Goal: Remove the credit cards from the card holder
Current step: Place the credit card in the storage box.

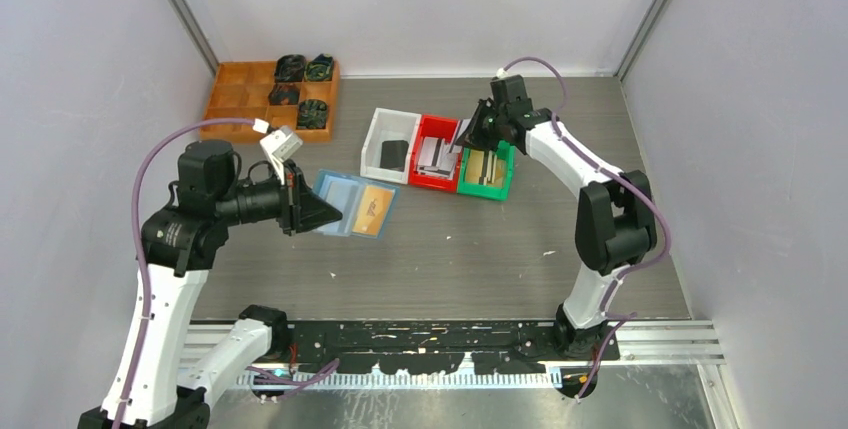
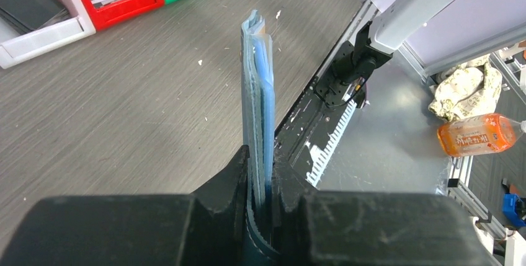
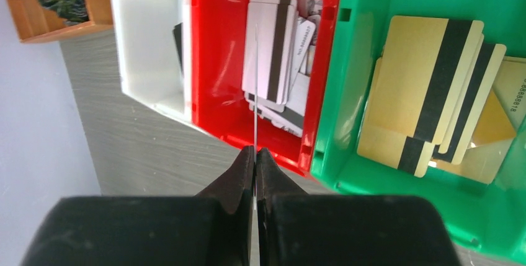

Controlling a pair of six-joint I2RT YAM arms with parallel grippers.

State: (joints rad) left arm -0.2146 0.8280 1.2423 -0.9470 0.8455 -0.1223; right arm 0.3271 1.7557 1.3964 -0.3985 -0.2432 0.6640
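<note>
Grip matters: the credit card [image 3: 255, 92], pinched edge-on in my right gripper [image 3: 255, 156] over the red bin [image 3: 214, 61], looks thin, stiff, slippery. My left gripper [image 2: 260, 182] clamps the soft card holder [image 2: 255, 92] by one edge.

I count three bins, white bin [image 1: 372, 141], red bin [image 1: 432, 186], green bin [image 1: 486, 194], one wooden tray [image 1: 235, 99], one card holder [image 1: 334, 197], one gold card [image 1: 373, 211] in it.

A thin card [image 3: 256, 80], seen edge-on, is pinched between the closed fingers of the right gripper [image 3: 255, 154] and held over the red bin [image 3: 214, 61], in which white striped cards [image 3: 270, 49] are piled, while gold cards [image 3: 412, 80] with dark stripes are seen lying in the green bin [image 3: 338, 92] beside it on the grey surface [image 3: 142, 154].
</note>
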